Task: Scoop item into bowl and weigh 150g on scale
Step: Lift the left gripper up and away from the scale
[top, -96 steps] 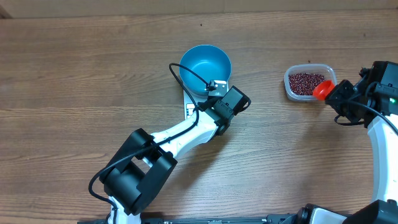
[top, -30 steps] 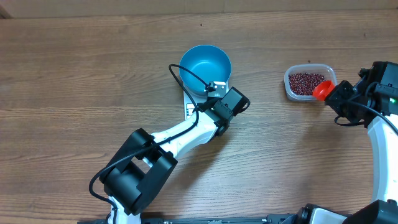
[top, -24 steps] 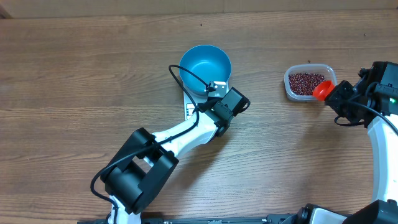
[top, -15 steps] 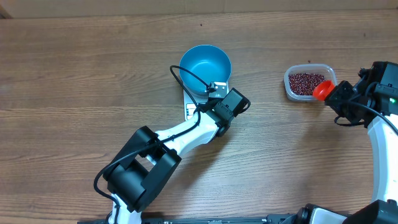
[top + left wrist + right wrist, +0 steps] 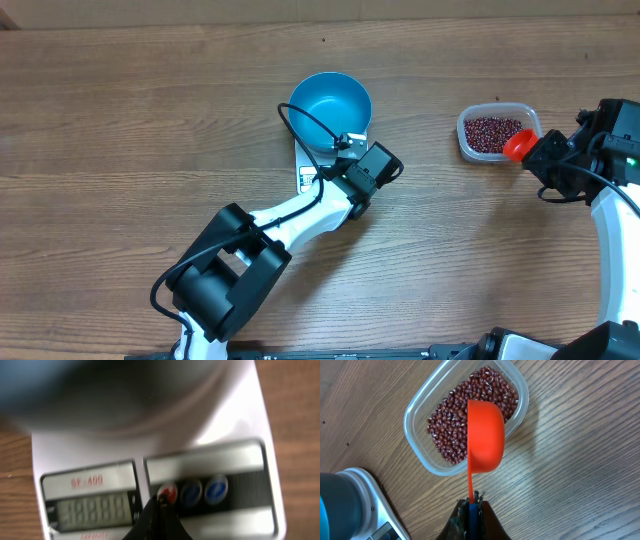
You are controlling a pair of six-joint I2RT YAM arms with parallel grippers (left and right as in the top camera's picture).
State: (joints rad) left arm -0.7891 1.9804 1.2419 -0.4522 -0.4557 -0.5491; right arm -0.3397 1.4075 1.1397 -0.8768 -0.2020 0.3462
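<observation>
A blue bowl (image 5: 330,108) stands on the white scale (image 5: 305,176). My left gripper (image 5: 161,503) is shut and empty, its tips touching the red button on the scale's (image 5: 240,420) panel. Beside the button the display shows faint digits. From overhead the left gripper (image 5: 340,160) sits at the bowl's near rim. My right gripper (image 5: 474,500) is shut on the thin handle of an orange scoop (image 5: 485,435), which hangs over the red-brown beans (image 5: 450,415) in the clear tub (image 5: 415,435). The overhead view shows the scoop (image 5: 517,146) at the tub's (image 5: 465,135) right edge.
The wooden table (image 5: 120,130) spreads bare to the left and in front. The left arm's black cable (image 5: 300,120) loops across the bowl's left rim. The scale's corner and the bowl's wall (image 5: 327,510) show at the lower left of the right wrist view.
The left arm's elbow and its cable have shifted slightly. Both grippers, the bowl, the scoop and the tub stay where they were.
</observation>
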